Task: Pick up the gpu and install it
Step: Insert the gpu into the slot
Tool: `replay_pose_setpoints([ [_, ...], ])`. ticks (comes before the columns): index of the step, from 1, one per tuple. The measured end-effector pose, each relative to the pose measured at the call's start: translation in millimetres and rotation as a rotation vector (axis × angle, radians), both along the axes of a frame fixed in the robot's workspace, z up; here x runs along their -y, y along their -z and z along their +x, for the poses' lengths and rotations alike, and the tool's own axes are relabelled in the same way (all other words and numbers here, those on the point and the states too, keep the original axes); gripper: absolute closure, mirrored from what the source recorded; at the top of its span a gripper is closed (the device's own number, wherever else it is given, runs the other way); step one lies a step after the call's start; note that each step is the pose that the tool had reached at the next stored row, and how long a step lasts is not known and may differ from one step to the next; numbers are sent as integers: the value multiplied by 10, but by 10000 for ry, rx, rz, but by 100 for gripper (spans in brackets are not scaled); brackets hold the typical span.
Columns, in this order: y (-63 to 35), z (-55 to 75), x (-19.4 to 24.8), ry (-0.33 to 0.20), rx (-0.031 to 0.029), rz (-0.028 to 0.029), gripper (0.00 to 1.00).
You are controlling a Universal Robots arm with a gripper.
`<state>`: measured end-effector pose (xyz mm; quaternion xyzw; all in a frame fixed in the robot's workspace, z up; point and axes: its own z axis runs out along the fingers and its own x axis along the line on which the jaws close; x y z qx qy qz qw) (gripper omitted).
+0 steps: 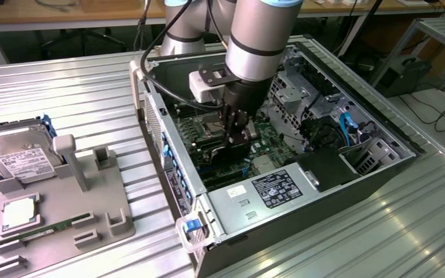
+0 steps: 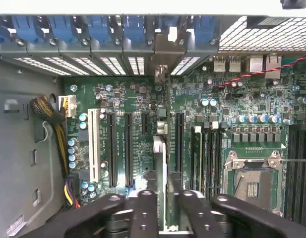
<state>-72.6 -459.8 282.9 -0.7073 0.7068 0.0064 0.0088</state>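
Note:
The gpu [image 2: 161, 148] shows edge-on in the wrist view as a thin card, with its silver bracket end up by the case's rear slot openings. It stands upright over the motherboard [image 2: 143, 99], in line with a gap between the long black expansion slots [image 2: 127, 148]; whether it is seated I cannot tell. My gripper [image 2: 166, 214] is closing on the card, one black finger [image 2: 143, 213] on each side. In the exterior view my gripper [image 1: 236, 136] reaches straight down into the open computer case [image 1: 230, 231], low over the board.
A grey fixture tray [image 1: 60, 220] at the exterior view's left holds a silver hard drive [image 1: 14, 153], a processor [image 1: 18, 211] and a narrow memory stick [image 1: 48, 229]. Inside the case are the power supply [image 1: 273, 191], drive cages and cables. The processor socket [image 2: 252, 183] lies beside the slots.

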Motion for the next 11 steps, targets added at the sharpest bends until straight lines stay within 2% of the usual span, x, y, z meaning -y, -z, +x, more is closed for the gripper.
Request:
replay_pose_setpoints([
  [1, 0, 0, 0, 0, 0, 0, 80],
  [3, -1, 0, 0, 1, 0, -1, 89],
  [11, 0, 0, 0, 1, 0, -1, 89],
])
